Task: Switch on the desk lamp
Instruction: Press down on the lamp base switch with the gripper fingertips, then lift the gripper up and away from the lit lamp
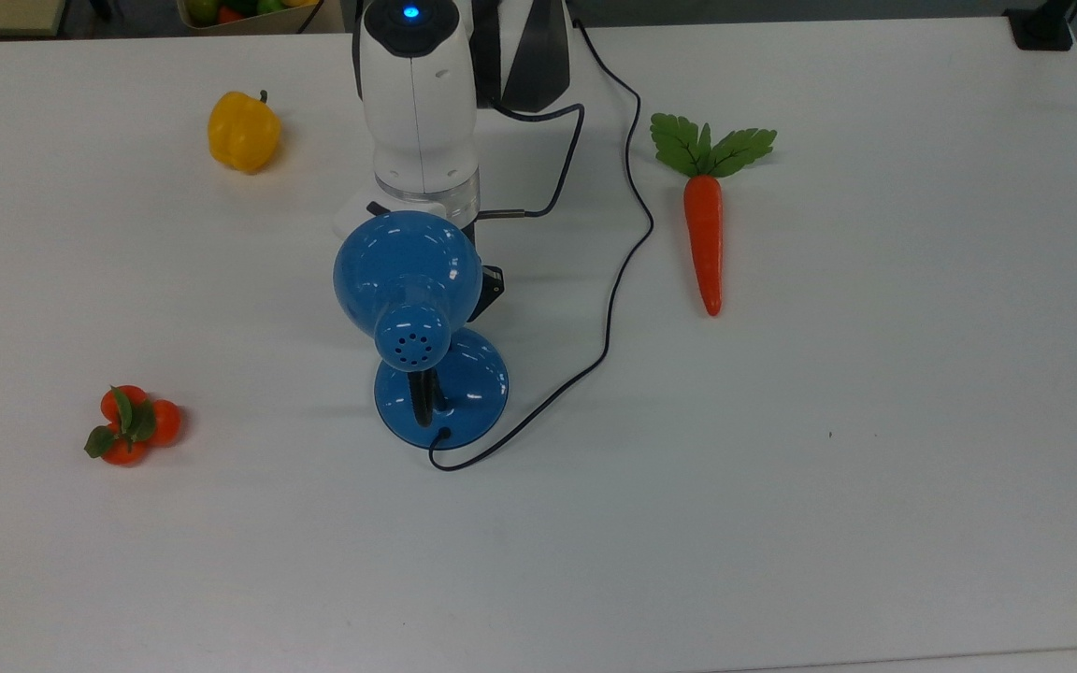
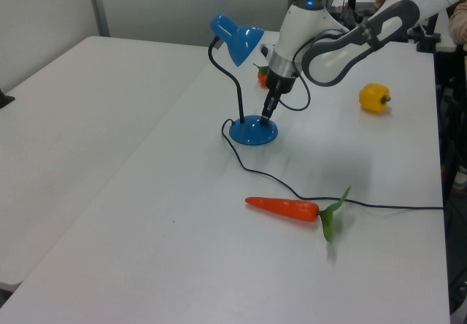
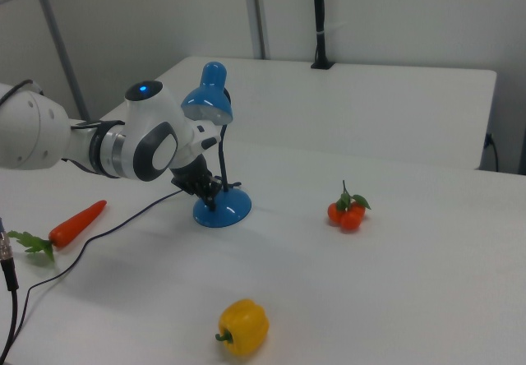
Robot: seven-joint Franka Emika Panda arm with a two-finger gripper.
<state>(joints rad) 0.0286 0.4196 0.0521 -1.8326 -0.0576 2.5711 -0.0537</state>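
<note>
The glossy blue desk lamp stands mid-table, its dome shade (image 1: 408, 271) with vent holes above the round base (image 1: 475, 381). In the left view the black gooseneck (image 2: 238, 90) rises from the base (image 2: 250, 133) to the shade (image 2: 237, 36). Its thin black cord (image 1: 627, 252) loops from the base toward the table's far edge. No light shows under the shade. My gripper (image 2: 266, 117) points down, its thin black fingers together, with the tips on the base's upper surface beside the gooseneck. It is also seen in the right view (image 3: 211, 194) at the base (image 3: 228, 210).
A carrot (image 1: 705, 238) lies to the top view's right of the cord. A yellow pepper (image 1: 242, 131) sits at the back left and a cluster of tomatoes (image 1: 132, 425) at the front left. A bowl of fruit (image 1: 239, 11) stands beyond the table's far edge.
</note>
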